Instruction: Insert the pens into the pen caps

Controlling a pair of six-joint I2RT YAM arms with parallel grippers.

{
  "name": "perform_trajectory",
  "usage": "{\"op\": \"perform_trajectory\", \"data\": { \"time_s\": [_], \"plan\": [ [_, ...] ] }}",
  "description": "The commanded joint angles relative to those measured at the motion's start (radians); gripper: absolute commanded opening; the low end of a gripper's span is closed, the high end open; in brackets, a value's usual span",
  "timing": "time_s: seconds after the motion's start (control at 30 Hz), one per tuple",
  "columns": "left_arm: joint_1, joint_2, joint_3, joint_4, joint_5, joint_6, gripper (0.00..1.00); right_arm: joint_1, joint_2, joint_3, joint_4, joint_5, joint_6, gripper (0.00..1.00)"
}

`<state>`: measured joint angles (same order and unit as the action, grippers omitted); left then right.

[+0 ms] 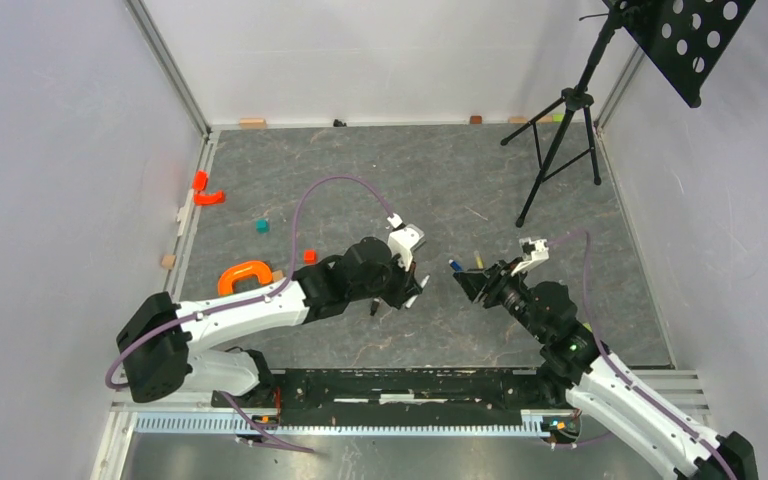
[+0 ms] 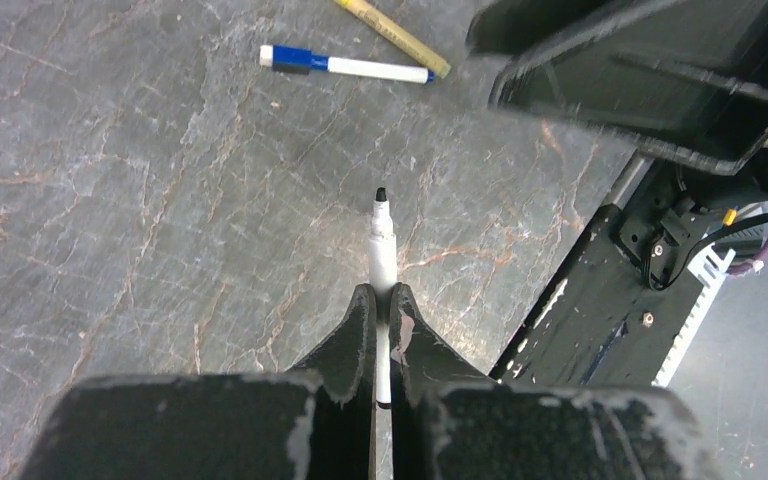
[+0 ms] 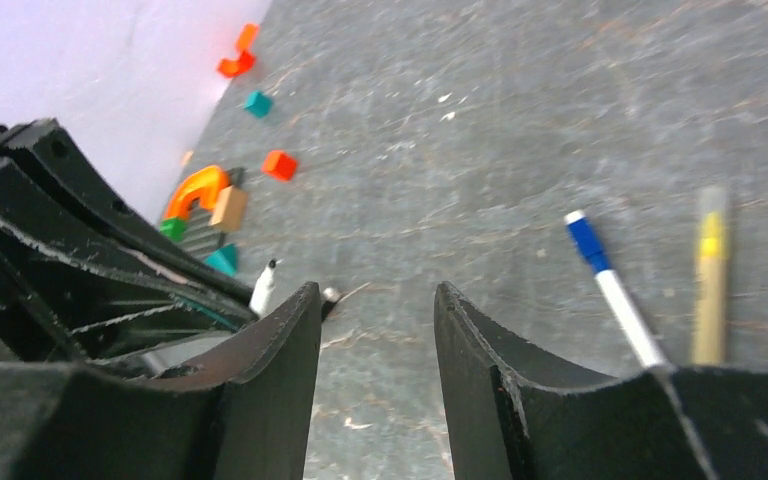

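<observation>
My left gripper (image 2: 384, 295) is shut on a white pen (image 2: 383, 250). Its black tip points forward, out past the fingertips and above the table. That pen's tip (image 3: 263, 285) also shows beside my right gripper (image 3: 377, 300), which hangs open over bare table with nothing between its fingers. A white pen with the blue pen cap (image 2: 290, 58) on one end lies flat on the table. A yellow-olive pen (image 2: 392, 22) lies next to it. Both lie just behind the right gripper (image 1: 468, 282). A small dark piece (image 3: 331, 295) peeks out behind a right fingertip; I cannot tell what it is.
Toy blocks sit at the left: an orange arch (image 1: 245, 275), a red cube (image 1: 309, 256), a teal cube (image 1: 262, 226) and orange pieces (image 1: 205, 190). A black tripod stand (image 1: 560, 130) rises at the back right. The black base rail (image 1: 410, 385) runs along the near edge.
</observation>
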<state>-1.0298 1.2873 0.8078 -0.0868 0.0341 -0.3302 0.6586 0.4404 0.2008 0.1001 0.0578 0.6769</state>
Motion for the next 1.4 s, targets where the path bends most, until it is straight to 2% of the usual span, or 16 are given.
{"op": "perform_trajectory", "data": {
  "time_s": [0.0,0.3,0.73,1.13,1.27,1.37],
  "plan": [
    [-0.003,-0.013,0.000,0.082,0.027,0.051,0.02,-0.002,0.065,-0.044,0.302,-0.153,0.157,0.51],
    [-0.003,0.018,0.022,0.122,0.044,0.051,0.02,0.001,0.189,-0.051,0.464,-0.224,0.223,0.56],
    [-0.004,0.012,0.018,0.152,0.075,0.053,0.02,0.044,0.305,-0.047,0.527,-0.192,0.257,0.48],
    [-0.003,-0.001,0.002,0.178,0.090,0.046,0.02,0.076,0.370,-0.048,0.564,-0.154,0.256,0.30],
    [-0.004,-0.005,-0.004,0.194,0.101,0.048,0.02,0.083,0.383,-0.045,0.576,-0.154,0.256,0.27],
    [-0.003,-0.009,-0.005,0.197,0.102,0.049,0.02,0.087,0.391,-0.041,0.579,-0.156,0.251,0.17]
  ]
}}
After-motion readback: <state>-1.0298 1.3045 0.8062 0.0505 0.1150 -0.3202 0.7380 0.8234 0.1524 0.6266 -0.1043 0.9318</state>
